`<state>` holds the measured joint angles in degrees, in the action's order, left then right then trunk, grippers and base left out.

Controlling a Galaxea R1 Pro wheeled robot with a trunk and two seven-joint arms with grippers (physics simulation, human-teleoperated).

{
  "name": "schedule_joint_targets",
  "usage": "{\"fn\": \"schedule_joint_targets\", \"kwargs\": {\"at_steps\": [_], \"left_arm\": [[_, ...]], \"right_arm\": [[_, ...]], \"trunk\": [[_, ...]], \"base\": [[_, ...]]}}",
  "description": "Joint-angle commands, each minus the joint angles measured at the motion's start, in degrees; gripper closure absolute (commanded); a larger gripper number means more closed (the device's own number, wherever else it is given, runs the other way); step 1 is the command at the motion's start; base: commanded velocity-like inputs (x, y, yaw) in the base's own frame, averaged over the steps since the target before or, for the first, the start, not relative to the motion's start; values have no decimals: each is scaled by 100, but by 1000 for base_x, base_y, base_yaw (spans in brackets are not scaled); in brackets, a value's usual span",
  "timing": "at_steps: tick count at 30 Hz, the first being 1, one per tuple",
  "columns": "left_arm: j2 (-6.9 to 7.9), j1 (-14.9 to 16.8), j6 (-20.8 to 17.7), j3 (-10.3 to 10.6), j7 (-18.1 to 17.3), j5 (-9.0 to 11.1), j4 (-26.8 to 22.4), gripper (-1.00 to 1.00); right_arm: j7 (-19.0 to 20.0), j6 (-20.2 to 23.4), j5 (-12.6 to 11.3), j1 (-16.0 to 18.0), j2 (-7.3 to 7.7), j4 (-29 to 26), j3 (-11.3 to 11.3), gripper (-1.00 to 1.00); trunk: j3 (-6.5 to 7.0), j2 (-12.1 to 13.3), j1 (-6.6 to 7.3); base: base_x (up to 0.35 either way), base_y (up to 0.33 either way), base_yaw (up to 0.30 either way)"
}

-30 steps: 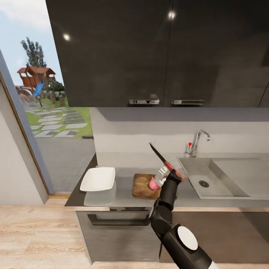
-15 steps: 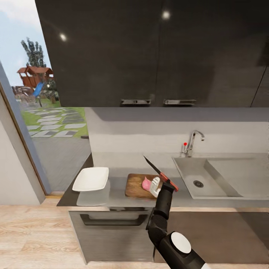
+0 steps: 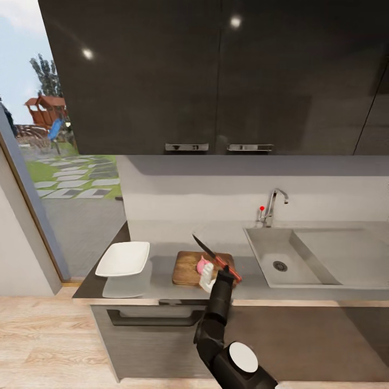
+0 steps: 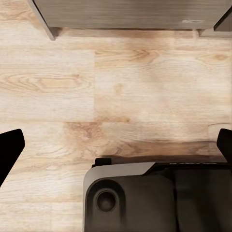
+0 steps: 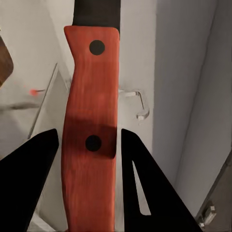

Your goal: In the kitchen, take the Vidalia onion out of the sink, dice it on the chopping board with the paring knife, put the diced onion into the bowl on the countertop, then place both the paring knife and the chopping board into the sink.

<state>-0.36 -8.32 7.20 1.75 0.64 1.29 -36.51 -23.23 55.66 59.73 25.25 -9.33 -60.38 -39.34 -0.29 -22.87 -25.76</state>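
Note:
The pinkish Vidalia onion [image 3: 202, 265] lies near the middle of the dark brown chopping board [image 3: 186, 267] on the grey countertop [image 3: 162, 278]. My right gripper [image 3: 219, 273] is shut on the red handle of the paring knife [image 3: 227, 268], just right of the onion. The dark blade slants up and left above the onion. In the right wrist view the red handle [image 5: 92, 130] sits between both black fingers [image 5: 29, 179]. The white square bowl [image 3: 123, 258] stands left of the board. The steel sink [image 3: 265, 254] is to the right. My left gripper [image 4: 116, 150] hangs open over the wooden floor.
A chrome tap with red knob [image 3: 269, 208] stands behind the sink. Dark upper cabinets [image 3: 216, 81] hang above the counter. The counter's left end [image 3: 89, 289] meets a glass door onto a garden. The robot's base [image 4: 145, 198] is under the left gripper.
The whole picture has shifted left, so the camera has moved. The right gripper has brought the knife lower, closer to the onion and the board.

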Motion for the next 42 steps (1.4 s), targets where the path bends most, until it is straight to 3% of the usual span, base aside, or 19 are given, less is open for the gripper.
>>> {"fn": "schedule_joint_targets", "kwargs": {"at_steps": [1,8,34,38,42], "left_arm": [[1,-3,10,9,7,13,-5,-100],[1,-3,10,9,7,12,-8,-100],[9,-3,10,10,7,14,-14,-100],[-19,-8,10,15,7,23,45,-100],[-18,-8,10,17,7,8,5,-100]], "right_arm": [[-38,34,-16,6,-10,41,-59,100],[-41,33,-36,6,-67,176,-239,100],[-33,33,-49,6,-67,419,-250,100],[-35,-69,-37,6,-67,358,-126,100],[-40,-92,-45,6,-67,465,-256,100]], "trunk": [[-3,-5,-3],[-3,-5,-3],[-3,-5,-3],[-3,-5,-3],[-3,-5,-3]], "base": [[0,-3,0],[0,0,0],[0,-19,0],[0,0,0],[0,0,0]]}}
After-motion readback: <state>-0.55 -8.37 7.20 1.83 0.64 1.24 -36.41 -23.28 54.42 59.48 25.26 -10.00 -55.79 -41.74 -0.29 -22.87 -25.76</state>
